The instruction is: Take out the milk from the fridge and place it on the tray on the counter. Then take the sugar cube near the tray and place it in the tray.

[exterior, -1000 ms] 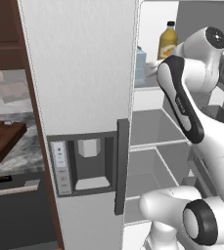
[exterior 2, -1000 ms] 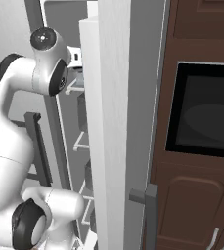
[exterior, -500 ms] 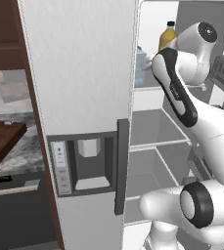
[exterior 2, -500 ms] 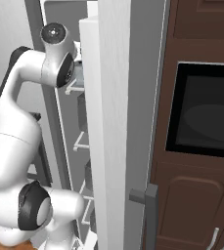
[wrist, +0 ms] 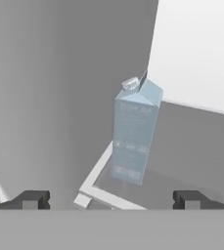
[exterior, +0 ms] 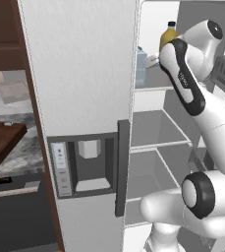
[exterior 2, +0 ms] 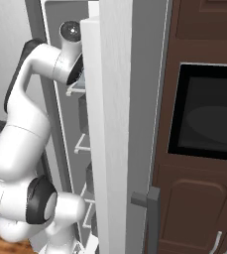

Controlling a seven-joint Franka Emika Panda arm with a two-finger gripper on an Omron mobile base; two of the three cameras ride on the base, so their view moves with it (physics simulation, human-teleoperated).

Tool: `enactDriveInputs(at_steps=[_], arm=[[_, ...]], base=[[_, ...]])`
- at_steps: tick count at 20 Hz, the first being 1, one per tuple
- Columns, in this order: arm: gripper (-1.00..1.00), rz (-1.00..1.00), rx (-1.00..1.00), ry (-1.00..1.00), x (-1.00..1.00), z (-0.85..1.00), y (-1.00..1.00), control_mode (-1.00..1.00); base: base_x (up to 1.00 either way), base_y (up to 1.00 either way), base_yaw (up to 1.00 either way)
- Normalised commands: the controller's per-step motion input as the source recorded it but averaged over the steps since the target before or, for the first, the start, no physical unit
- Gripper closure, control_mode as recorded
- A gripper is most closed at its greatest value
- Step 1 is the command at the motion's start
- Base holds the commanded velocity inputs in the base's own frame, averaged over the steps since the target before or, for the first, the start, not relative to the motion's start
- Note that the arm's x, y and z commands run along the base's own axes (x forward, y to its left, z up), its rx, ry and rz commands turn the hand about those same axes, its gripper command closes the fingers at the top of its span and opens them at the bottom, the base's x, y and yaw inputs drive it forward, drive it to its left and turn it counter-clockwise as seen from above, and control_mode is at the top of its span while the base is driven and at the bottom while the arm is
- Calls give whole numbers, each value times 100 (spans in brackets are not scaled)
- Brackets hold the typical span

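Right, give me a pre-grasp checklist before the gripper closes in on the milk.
1. Fridge door open, shelves reachable: ok; fridge stands open.
2. Milk upright on its shelf: ok.
3. Gripper open, holding nothing: ok.
4. Milk between the fingertips: not ok; it stands ahead of them, untouched.
5. Clear of the yellow bottle: cannot tell; it stands near the milk on the same shelf.
6. Tray on the counter ready: ok for the part that shows.

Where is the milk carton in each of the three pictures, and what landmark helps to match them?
Left base view: the milk peeks out at upper centre, on the top shelf, left of the arm.
Right base view: I cannot find it.
Hand view: centre, upright, ahead of the open gripper.
Shared landmark: the fridge.
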Motion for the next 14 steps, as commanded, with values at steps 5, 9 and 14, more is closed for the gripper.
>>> enactDriveInputs(at_steps=[5, 9, 14], arm=[[-100, 11, 0, 0, 14, 0, 0, -100], [-100, 13, 0, -4, 5, 0, 0, -100], [-100, 12, 0, -2, 8, 0, 0, -100]], base=[[0, 0, 0], [0, 0, 0], [0, 0, 0]])
